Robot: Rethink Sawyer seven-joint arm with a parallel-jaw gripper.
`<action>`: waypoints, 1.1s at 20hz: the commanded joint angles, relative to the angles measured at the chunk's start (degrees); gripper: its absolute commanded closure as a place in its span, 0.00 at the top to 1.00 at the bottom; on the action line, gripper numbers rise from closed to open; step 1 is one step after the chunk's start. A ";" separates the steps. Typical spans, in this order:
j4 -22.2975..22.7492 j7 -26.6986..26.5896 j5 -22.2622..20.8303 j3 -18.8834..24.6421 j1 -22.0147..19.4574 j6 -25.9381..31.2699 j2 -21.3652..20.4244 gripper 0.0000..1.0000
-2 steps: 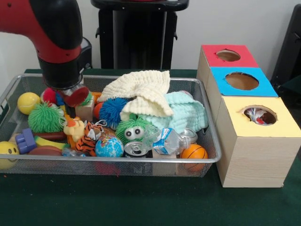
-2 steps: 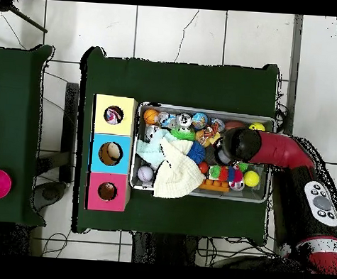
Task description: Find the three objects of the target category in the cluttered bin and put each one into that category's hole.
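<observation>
Toy-crammed bin point(image 1: 212, 157); something in yellow box's hole

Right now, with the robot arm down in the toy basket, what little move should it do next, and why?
Probably lift straight up a little. The end effector sits low among the toys at one end of the wire bin, beside the green fuzzy ball, and I cannot tell whether it holds anything. The yellow box already has something in its hole.

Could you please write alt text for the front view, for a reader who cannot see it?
A red and black robot arm reaches down into the left part of a wire bin crowded with toys, balls, cans and cloths. Beside the bin on the green table stand three wooden boxes with round holes, topped red, blue and yellow.
</observation>
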 commanded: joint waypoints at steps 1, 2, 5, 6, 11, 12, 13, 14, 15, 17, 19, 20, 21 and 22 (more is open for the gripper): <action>0.14 -16.60 -2.10 3.55 -0.67 3.39 -1.78 0.00; 0.64 -15.69 -2.16 3.41 -0.42 2.66 -1.80 0.00; 2.16 -12.62 -2.21 2.98 0.43 0.37 -1.60 0.00; 2.66 -11.36 -2.13 2.82 0.77 -0.47 -1.35 0.00; 5.37 -3.47 -0.75 2.05 2.75 -5.14 0.69 0.00; 5.83 -2.06 -0.43 1.80 3.20 -5.72 0.71 0.00; 6.18 -0.90 -0.34 1.49 3.68 -6.36 0.69 0.00; 6.48 0.16 -0.15 1.19 4.09 -6.87 0.64 0.00; 6.50 0.86 -0.01 0.98 4.46 -7.26 0.84 0.00; 6.05 1.92 0.21 0.53 5.21 -7.89 1.40 0.00; 5.57 2.21 0.45 0.21 5.80 -8.26 1.81 0.00; 5.41 2.10 0.72 0.10 5.87 -8.20 1.97 0.00; 5.26 2.40 1.01 -0.06 6.20 -8.23 2.24 0.00; 5.26 2.73 1.13 -0.39 6.50 -8.37 2.21 0.00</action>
